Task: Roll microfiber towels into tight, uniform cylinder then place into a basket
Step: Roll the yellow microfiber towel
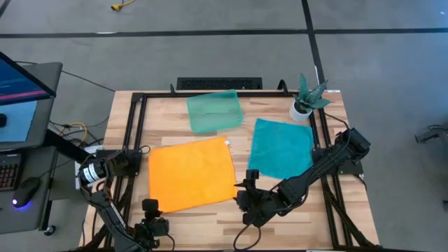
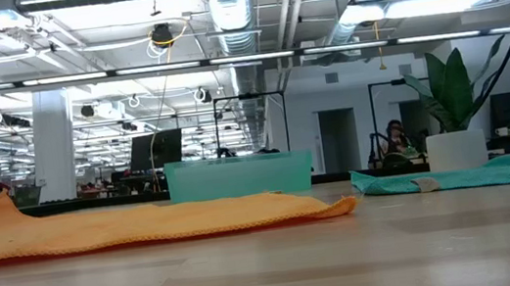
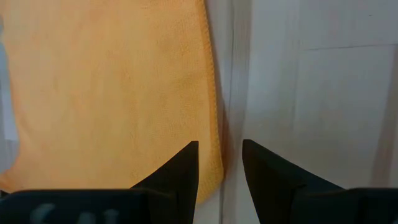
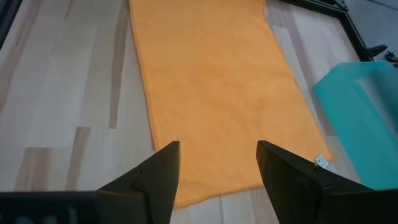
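A robotics lab in an open-plan industrial office: exposed silver ducts (image 2: 227, 8) and strip lights are running across the bare ceiling, a monitor (image 1: 17, 87) is glowing beside the wooden tabletop (image 1: 126, 119), and a person (image 2: 395, 142) is sitting among distant workstations on the grey concrete floor (image 1: 210, 56).

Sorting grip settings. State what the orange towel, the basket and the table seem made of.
Orange towel: soft cloth, likely microfiber; matte, fine nubby weave with a stitched hem in the wrist views.
Basket: probably thin plastic; pale green and translucent, the wood showing through it.
Table: light wood, seemingly glued planks; visible grain and seams, smooth low-sheen finish.
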